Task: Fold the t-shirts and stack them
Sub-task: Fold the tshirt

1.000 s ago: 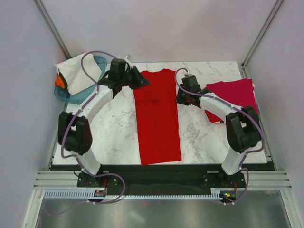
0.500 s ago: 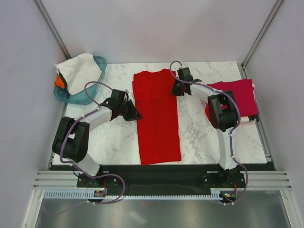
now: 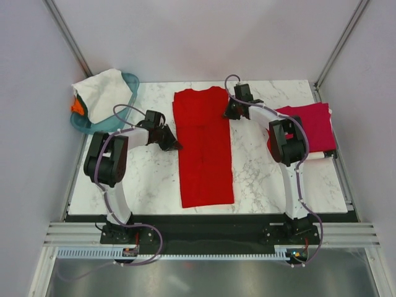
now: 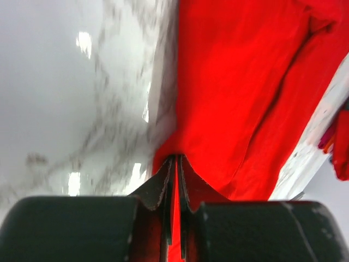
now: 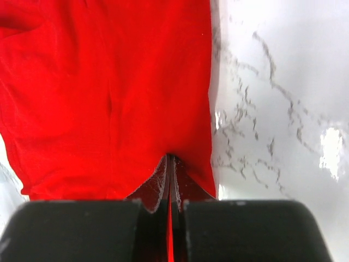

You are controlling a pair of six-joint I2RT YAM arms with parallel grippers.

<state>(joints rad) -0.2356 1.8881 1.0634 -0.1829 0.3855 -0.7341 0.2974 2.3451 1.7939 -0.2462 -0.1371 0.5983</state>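
The left gripper is clamping shut on the left long edge of the bright red cloth t-shirt, near the middle of its length. In the left wrist view its fingers are pressing together with a thin line of red cloth between them. The right gripper is pinching the opposite long edge closer to the far end, and its fingers are likewise closing on a sliver of red.

The red t-shirt is lying as a long narrow strip down the middle of the white marble-patterned surface. Bare surface is showing on both sides of it, more so on the near half.

The darker crimson-pink cloth t-shirt is sitting folded against the right edge, with the right arm covering part of it. At the far-left corner a white cloth t-shirt is draping over the teal plastic basket, hiding most of it. Something orange is peeking out beside it, too small to identify. The left wrist view is blurring at its left side.
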